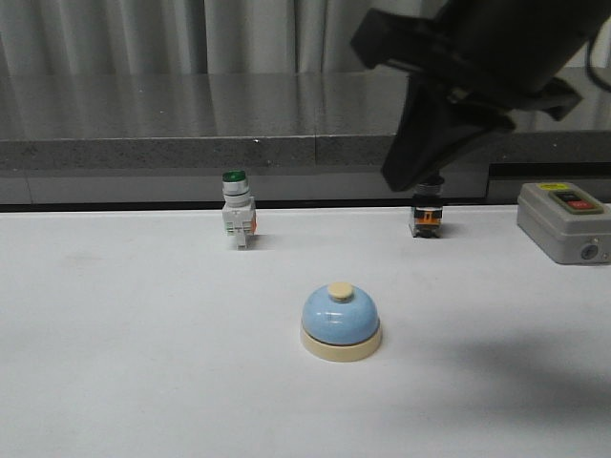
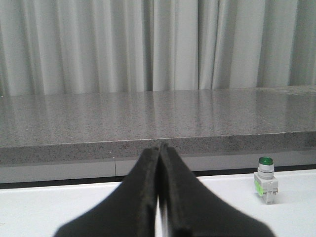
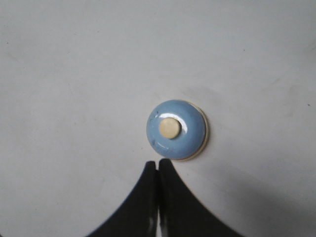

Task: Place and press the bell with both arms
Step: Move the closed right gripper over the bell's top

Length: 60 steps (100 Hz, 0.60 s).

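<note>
The bell [image 1: 341,322], light blue with a cream base and knob, stands upright on the white table, near the middle. In the right wrist view the bell [image 3: 176,129] lies just beyond the fingertips, seen from above. My right gripper [image 3: 157,163] is shut and empty; in the front view the right gripper [image 1: 399,179] hangs high above the table, up and to the right of the bell. My left gripper [image 2: 159,146] is shut and empty, pointing level towards the back ledge. The left arm does not show in the front view.
A green-capped white switch [image 1: 237,210] stands at the back left and also shows in the left wrist view [image 2: 266,180]. A small black and orange switch [image 1: 426,215] stands at the back. A grey box [image 1: 565,221] with red and black buttons sits at the back right. A grey stone ledge [image 1: 191,143] runs behind.
</note>
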Motion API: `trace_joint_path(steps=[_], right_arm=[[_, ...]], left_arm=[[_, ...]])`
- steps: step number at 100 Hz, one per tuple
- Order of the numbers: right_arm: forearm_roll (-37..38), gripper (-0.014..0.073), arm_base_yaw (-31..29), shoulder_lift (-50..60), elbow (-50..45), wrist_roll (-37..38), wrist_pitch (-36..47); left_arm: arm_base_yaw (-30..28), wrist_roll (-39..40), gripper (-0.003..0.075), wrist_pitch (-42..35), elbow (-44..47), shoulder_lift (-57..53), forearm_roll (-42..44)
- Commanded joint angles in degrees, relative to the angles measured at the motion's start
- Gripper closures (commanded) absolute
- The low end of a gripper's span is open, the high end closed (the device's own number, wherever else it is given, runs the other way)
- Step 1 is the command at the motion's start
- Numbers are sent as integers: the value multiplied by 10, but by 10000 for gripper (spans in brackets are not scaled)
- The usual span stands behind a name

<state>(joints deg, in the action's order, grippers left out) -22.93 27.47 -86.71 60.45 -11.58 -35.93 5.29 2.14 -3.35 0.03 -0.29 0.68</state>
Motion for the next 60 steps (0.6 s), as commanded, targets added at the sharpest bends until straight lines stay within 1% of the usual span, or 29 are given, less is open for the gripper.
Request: trace_joint_path(steps=[1, 30, 60], right_arm=[[-10, 654, 8, -17, 42, -7, 21], [3, 654, 22, -116, 111, -7, -2], [37, 654, 22, -131, 119, -7, -8]], left_arm=[[0, 5, 741, -48, 24, -17, -1], [0, 5, 741, -48, 24, -17, -1], [0, 5, 741, -48, 24, -17, -1]])
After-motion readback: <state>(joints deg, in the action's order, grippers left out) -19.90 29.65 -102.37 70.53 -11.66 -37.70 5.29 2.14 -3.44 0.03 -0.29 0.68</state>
